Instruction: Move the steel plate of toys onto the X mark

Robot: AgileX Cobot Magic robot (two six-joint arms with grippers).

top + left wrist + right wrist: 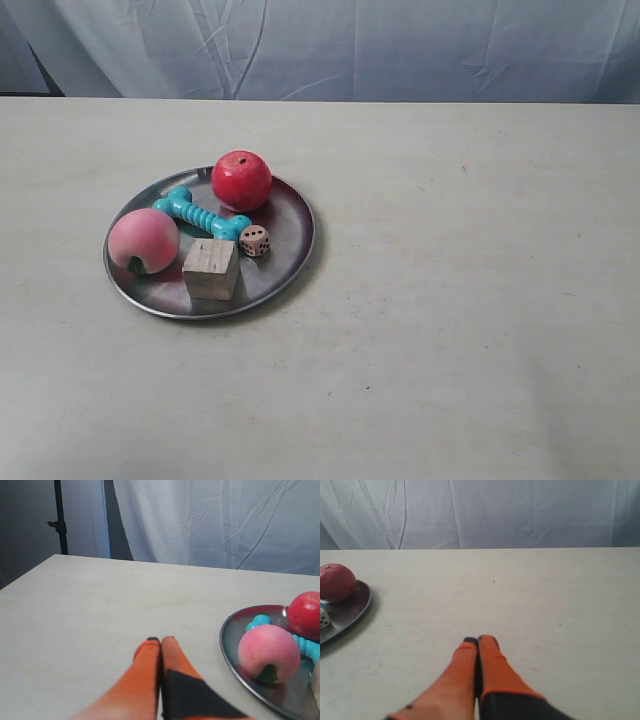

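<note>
Our left claw [160,641], orange fingers pressed together, hovers high over the matte pale worktop [450,300], near one shiny round plate [288,222] lying flat at the exterior view's left. It carries five toys: peach [142,240], ridged teal bone [200,214], wooden cube [211,268], glossy red ball [241,180], spotted die [254,240]. Our right claw [477,640], likewise pressed together, hovers well apart.
</note>
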